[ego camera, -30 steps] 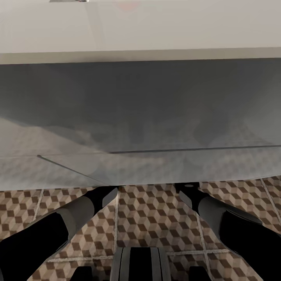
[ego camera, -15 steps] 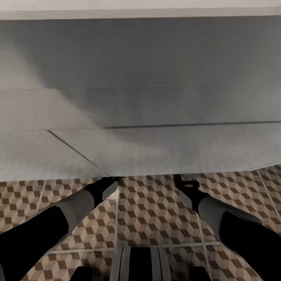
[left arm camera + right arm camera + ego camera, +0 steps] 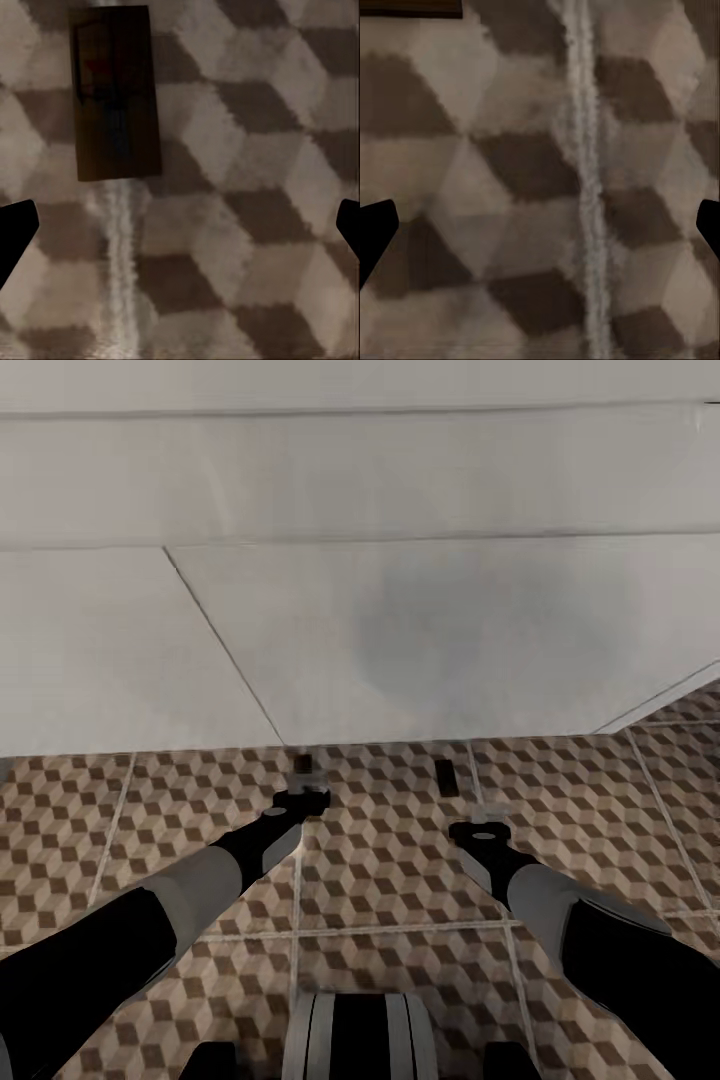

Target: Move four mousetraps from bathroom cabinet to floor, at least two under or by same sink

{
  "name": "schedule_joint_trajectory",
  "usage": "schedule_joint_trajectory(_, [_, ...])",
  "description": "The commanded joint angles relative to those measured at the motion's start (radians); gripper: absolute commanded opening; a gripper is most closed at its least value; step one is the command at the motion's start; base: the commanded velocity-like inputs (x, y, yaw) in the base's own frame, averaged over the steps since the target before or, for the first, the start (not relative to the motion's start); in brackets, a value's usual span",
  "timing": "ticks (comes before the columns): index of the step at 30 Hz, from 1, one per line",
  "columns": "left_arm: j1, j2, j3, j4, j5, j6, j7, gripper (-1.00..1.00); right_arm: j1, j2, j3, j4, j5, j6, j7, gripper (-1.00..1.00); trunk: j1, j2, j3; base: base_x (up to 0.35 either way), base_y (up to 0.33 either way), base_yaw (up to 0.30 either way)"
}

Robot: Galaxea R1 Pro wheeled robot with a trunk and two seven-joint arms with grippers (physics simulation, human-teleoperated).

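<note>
Cube-tiled floor (image 3: 400,860): mousetrap (image 3: 303,765) just beyond left hand (image 3: 301,797).

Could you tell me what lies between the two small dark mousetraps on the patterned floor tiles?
In the head view, only bare cube-patterned floor tile separates the left dark-brown flat mousetrap from the right dark-brown flat mousetrap.

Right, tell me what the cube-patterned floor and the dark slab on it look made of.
Brown, beige and white cube-patterned floor: likely matt ceramic tile, given its pale grout lines. Small dark-brown rectangular slab: possibly dark-stained wood; too blurred to be sure.
</note>
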Motion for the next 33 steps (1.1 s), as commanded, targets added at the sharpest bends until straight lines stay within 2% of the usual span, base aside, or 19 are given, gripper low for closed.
schedule_joint_trajectory(1, [-0.001,0.000,-0.008,-0.001,0.009,-0.003,0.005,1.00,0.000,0.000,0.008,-0.001,-0.010,-0.001,-0.004,1.00,-0.001,0.000,0.000,-0.330,-0.083,0.000])
schedule_joint_trajectory(20, [-0.001,-0.003,-0.010,-0.002,0.009,-0.008,0.005,1.00,0.000,0.001,0.008,-0.001,-0.011,-0.001,-0.004,1.00,-0.001,0.000,0.000,-0.306,-0.103,0.000])
schedule_joint_trajectory(33, [-0.001,-0.001,-0.010,-0.001,0.008,-0.011,0.006,1.00,0.000,0.001,0.008,-0.001,-0.010,-0.003,-0.004,1.00,-0.001,0.000,0.000,-0.072,-0.024,0.000])
